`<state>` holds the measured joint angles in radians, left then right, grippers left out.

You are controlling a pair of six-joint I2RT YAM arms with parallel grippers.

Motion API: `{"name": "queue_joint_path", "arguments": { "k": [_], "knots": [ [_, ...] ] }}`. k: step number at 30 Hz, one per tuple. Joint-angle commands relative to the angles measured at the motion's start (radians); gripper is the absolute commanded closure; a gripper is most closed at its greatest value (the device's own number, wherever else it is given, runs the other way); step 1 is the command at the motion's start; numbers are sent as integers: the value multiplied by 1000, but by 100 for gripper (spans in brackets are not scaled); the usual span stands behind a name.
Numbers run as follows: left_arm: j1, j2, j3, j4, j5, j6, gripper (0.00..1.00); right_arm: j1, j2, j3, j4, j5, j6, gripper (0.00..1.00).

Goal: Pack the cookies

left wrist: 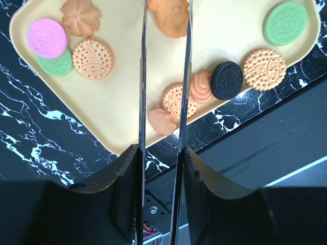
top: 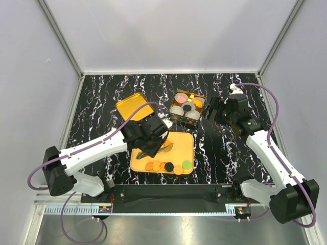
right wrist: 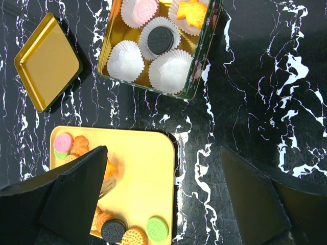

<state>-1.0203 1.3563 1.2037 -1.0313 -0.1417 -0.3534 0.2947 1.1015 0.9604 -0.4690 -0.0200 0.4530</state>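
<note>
Several cookies lie on the flat yellow tray: orange, pink, green and black. My left gripper hangs over the tray and is shut on thin metal tongs. The tong blades stand on either side of an orange cookie; I cannot tell whether it is lifted. My right gripper is open and empty above the table, right of the tin. The tin's white paper cups hold a pink, a black and an orange cookie.
Two paper cups in the tin hold nothing. The tin's gold lid lies on the black marbled table left of the tin, behind the tray. The table's near edge and a black rail run just below the tray.
</note>
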Motion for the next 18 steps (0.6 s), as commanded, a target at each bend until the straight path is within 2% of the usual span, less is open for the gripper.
{"name": "queue_joint_path", "arguments": {
  "k": [1,10,18],
  "knots": [
    [-1,-36,83,16,-29,22,61,6,-11,23,15,5,-7,0],
    [63,43,249,31,-22,74,61,6,-12,20,20,2,-4,0],
    [156,248,485,85,-36,120,60,6,-15,14,26,-3,-2,0]
  ]
}}
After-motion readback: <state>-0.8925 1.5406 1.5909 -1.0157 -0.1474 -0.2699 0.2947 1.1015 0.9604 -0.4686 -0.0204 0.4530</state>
